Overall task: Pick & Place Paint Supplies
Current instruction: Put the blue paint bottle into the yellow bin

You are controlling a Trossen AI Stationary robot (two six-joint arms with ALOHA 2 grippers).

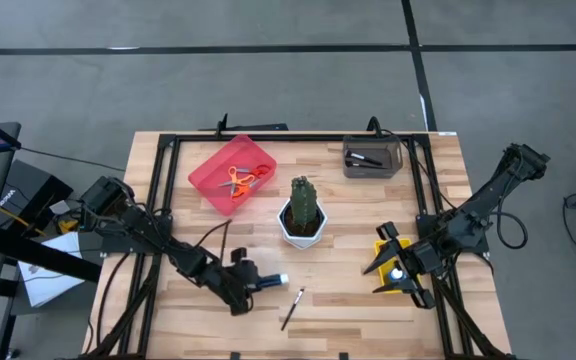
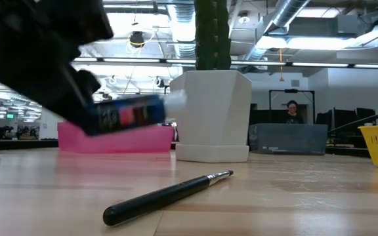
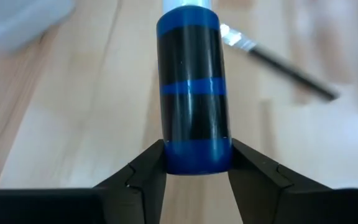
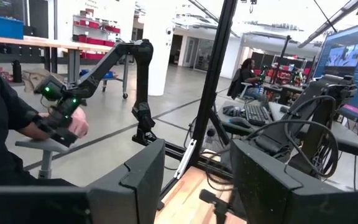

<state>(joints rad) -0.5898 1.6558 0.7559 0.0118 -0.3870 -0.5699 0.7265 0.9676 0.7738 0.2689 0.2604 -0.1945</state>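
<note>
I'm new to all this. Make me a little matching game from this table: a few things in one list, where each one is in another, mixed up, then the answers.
Things:
1. blue paint bottle
2. orange-handled scissors
3. paintbrush
4. cactus

Places:
A. lying loose on the wooden table
B. standing in the white pot
C. held in the left claw
D. lying in the red tray

Pairs: 1-C, 2-D, 3-A, 4-B
</note>
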